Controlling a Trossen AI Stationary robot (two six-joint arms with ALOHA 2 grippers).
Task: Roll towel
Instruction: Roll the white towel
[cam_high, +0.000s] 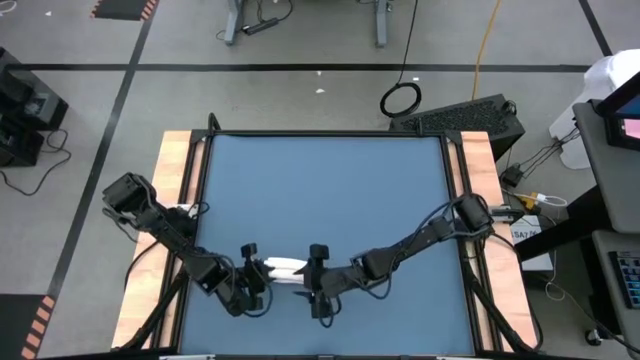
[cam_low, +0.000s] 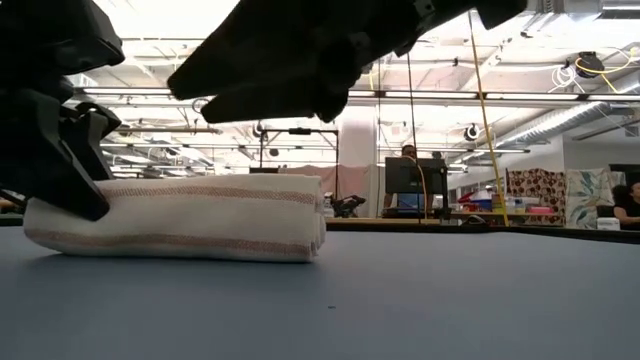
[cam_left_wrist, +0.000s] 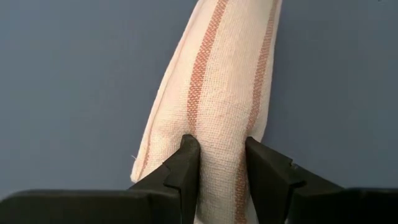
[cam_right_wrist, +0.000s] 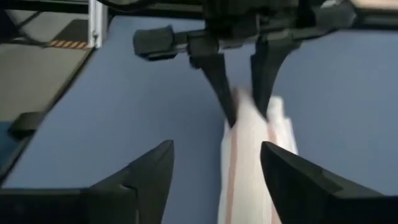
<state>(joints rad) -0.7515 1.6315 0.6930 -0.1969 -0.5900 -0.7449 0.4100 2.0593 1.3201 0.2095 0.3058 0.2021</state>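
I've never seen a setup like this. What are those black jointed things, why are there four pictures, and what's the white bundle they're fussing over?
The black things are two robot arms working at a blue table. Each ends in a two-fingered hand. One picture looks straight down from above, one looks level across the tabletop into the room behind, and the other two come from small cameras mounted on each arm's wrist, looking past its own fingers.

The white bundle is a towel with reddish stripes, already rolled up into a short log and lying near the middle of the table. The left hand pinches one end of the roll between its fingers. The right hand is at the other end with its fingers spread apart above the roll, not gripping it.
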